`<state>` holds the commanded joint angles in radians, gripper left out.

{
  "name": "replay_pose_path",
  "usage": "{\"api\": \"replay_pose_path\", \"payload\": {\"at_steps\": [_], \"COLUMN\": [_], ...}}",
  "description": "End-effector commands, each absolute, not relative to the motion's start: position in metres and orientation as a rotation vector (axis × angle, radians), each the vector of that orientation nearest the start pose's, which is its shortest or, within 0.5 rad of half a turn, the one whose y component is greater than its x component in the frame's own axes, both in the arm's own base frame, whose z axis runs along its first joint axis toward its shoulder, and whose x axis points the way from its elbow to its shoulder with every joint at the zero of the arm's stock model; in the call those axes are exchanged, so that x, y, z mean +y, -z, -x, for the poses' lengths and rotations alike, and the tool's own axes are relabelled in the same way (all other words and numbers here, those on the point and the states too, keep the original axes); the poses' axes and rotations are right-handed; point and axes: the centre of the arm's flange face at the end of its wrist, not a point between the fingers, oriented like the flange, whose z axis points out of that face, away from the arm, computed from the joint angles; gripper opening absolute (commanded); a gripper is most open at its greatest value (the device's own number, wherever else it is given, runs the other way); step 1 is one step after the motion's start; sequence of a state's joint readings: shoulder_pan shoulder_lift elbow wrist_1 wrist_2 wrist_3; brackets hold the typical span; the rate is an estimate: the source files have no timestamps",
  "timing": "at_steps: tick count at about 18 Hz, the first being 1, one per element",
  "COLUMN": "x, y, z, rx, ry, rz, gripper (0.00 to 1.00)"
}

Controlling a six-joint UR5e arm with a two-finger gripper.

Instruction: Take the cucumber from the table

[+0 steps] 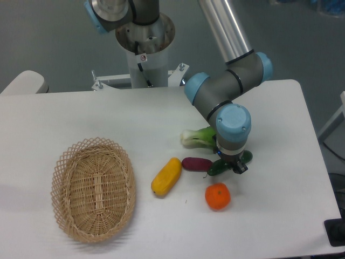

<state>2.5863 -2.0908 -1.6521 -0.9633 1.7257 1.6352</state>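
Cucumber (219, 167) on worktop (280, 135): glossy, stiff, light, probably slippery; grasp mid-length across its width. End effector (233, 166) directly over it; finger state cannot tell.

Nothing readable is showing anywhere. A small white sticker with a red mark (143, 58) is sitting on the robot's base column (144, 51) in the upper middle of the frame, but it is too small and blurred to make out any letters or numbers. No brand name or label is appearing on anything else.
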Motion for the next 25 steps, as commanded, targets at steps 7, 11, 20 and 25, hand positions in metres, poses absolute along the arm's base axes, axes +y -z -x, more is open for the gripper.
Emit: {"api": "replay_pose_path", "payload": {"at_steps": [7, 11, 20, 25], "x": [0.442, 0.467, 0.487, 0.487], "y": [-0.261, -0.302, -0.359, -0.375], "z": [0.485, 0.48, 0.464, 0.458], "rx": [1.027, 1.062, 0.995, 0.937], "ry": [-0.13, -0.132, -0.099, -0.114], "rz": [3.112, 3.066, 2.885, 2.894], "gripper": [0.21, 0.21, 0.21, 0.21]}}
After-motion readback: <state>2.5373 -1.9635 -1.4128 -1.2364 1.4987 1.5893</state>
